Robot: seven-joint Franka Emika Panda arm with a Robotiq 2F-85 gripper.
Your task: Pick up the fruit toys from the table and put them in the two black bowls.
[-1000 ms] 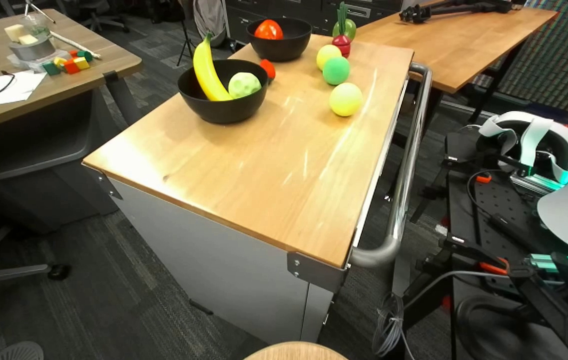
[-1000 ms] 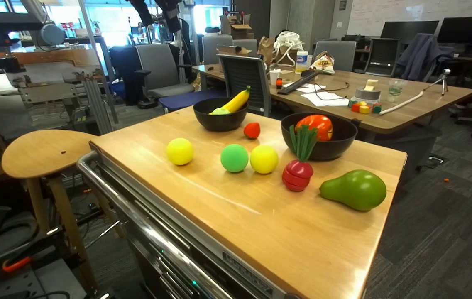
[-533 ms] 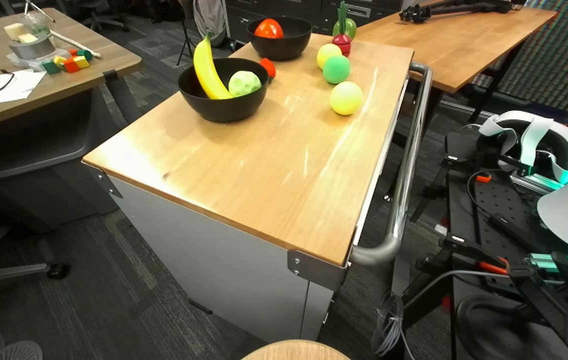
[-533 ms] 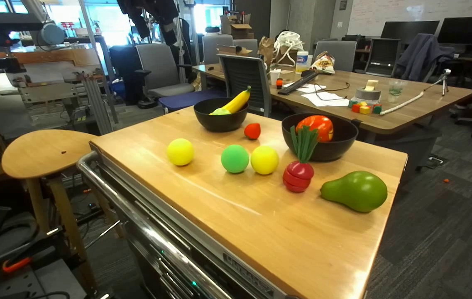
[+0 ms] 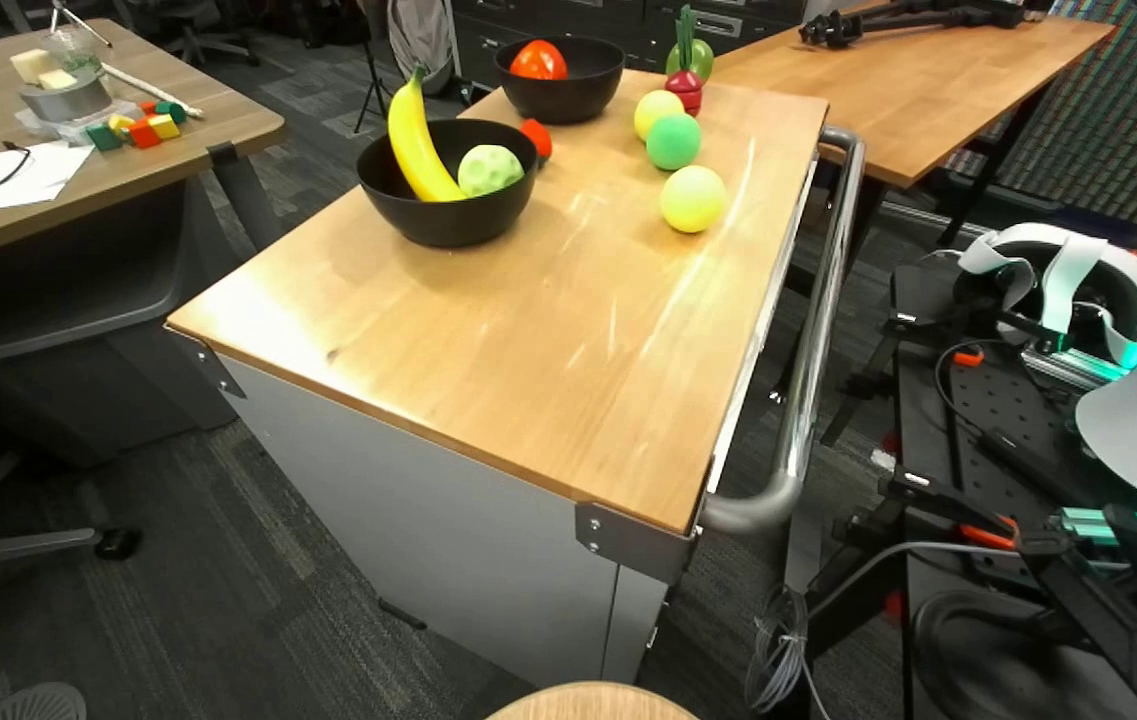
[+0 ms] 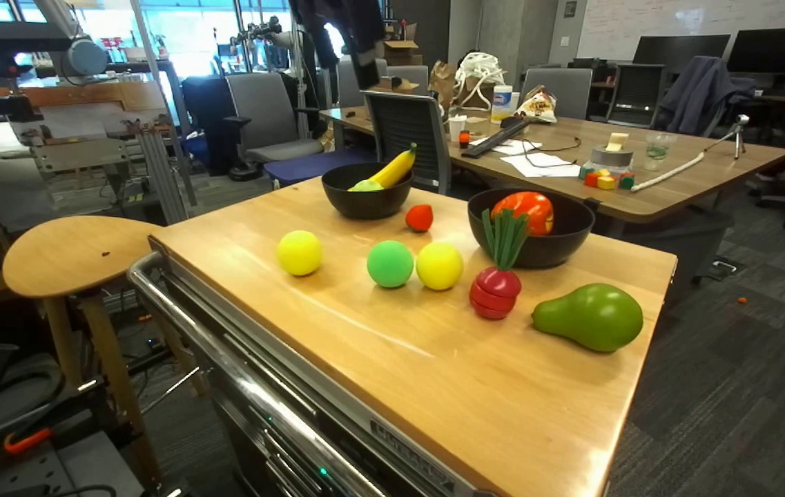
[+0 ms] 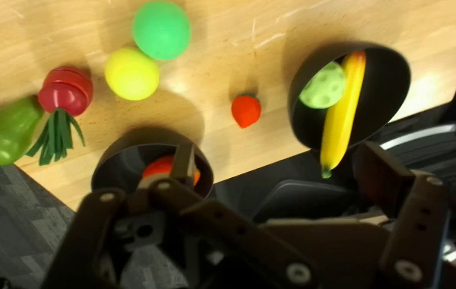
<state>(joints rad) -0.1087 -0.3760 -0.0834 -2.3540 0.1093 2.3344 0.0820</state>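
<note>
My gripper (image 7: pixel 282 164) stands open with nothing between its fingers, high above the far side of the table (image 6: pixel 337 324). One black bowl (image 6: pixel 364 206) holds a yellow banana (image 7: pixel 342 116) and a pale green fruit (image 7: pixel 323 86). In the other black bowl (image 6: pixel 561 250) lies a red-orange apple (image 6: pixel 529 209), partly hidden by a finger in the wrist view. Loose on the table are a small red strawberry (image 7: pixel 246 111) between the bowls, a green ball (image 6: pixel 390 264), a yellow ball (image 6: pixel 440 266), another yellow ball (image 6: pixel 299 252), a red leafy toy (image 6: pixel 495 293) and a green pear (image 6: pixel 592 317).
A grey metal bar (image 5: pixel 823 330) runs along one table edge. Beyond the bowls is a darker desk (image 6: pixel 696 169) with blocks and papers. A round wooden stool (image 6: pixel 78 252) stands near a table corner. A headset (image 5: pixel 1068 275) lies on black equipment close by.
In an exterior view the dark gripper at the top has swung to the right and come slightly lower. Fruits and bowls stay where they were.
</note>
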